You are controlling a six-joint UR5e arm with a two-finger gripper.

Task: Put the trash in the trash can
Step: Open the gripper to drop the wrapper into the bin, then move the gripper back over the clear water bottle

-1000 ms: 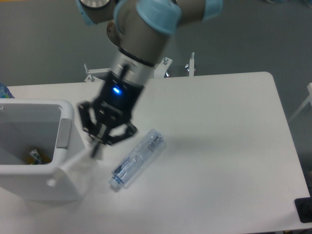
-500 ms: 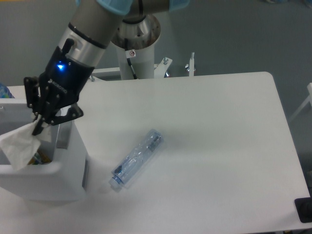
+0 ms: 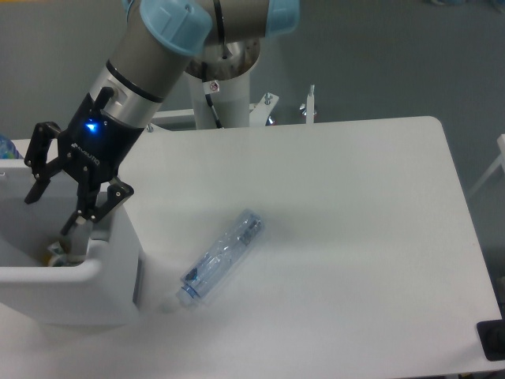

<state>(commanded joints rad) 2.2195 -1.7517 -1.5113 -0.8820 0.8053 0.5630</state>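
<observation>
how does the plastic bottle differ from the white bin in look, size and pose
The clear, crushed plastic bottle is see-through with a bluish tint; the white boxy plastic bin is opaque. The bottle is far smaller than the bin. The bottle lies on its side, diagonally, on the white table; the bin stands upright at the table's left edge, with the open tool above its opening. Both rest on the table, apart from each other.

A white table (image 3: 355, 237) with rounded corners fills the frame; grey floor (image 3: 410, 55) lies behind it along the top.
</observation>
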